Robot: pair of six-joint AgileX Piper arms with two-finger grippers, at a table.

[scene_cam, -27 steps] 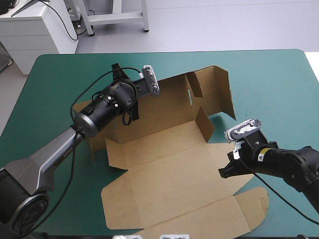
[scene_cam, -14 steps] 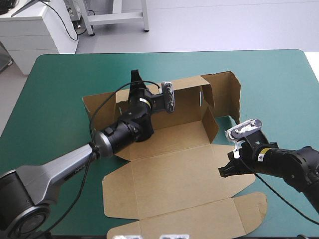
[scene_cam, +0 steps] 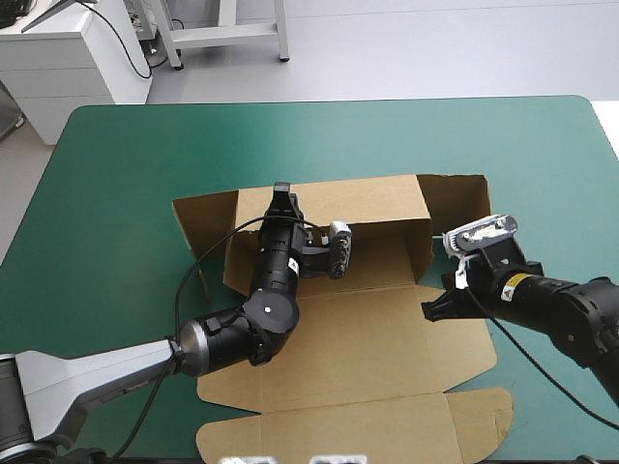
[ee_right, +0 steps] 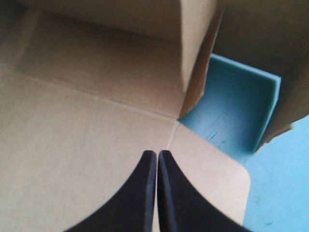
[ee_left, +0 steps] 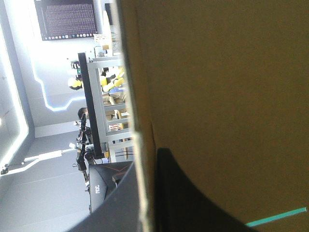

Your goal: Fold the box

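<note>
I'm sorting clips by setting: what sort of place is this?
Probably a robotics lab bench: the left gripper and right gripper work at a table with a teal-green cover, on one brown box with walls partly raised.

The left arm (scene_cam: pixel 106 372) comes in from the near left and reaches forward. Its wrist (scene_cam: pixel 266 300) is raised, and the left tool (scene_cam: pixel 282 198) points away from the robot. The tool's black fingers (ee_left: pixel 193 193) are all but closed, one on each side of a standing wall of the box (scene_cam: pixel 368 203). The right arm (scene_cam: pixel 571 314) lies low, coming in from the right. The right tool (scene_cam: pixel 431 311) points leftward and slightly down, its two fingers pressed together in one pointed arch.
</note>
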